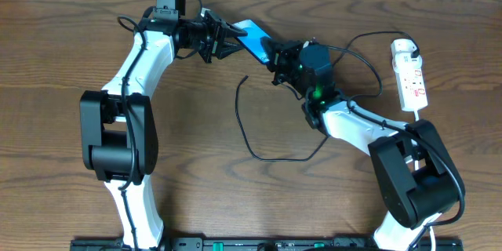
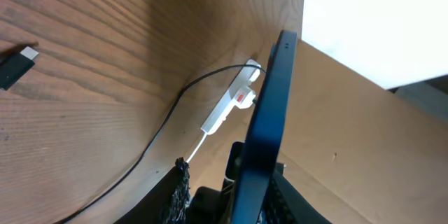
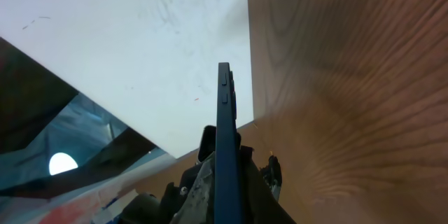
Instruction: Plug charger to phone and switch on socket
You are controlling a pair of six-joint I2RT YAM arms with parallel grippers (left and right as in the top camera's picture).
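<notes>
pinching the phone (image 1: pixel 252 38), right end effector (image 1: pixel 275 56), left end effector (image 1: pixel 232 42) flanking it, grip unclear

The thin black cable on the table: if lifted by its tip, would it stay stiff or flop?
Probably floppy: the cable lies in a loose curve on the table, so it would likely droop. It looks thin, so probably light. Its plug tip seems the only rigid part.

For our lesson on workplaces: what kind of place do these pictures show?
Probably a robotics test bench: two robot arms at a wooden table, a phone between them, with a white power strip and a loose black cable laid out.
</notes>
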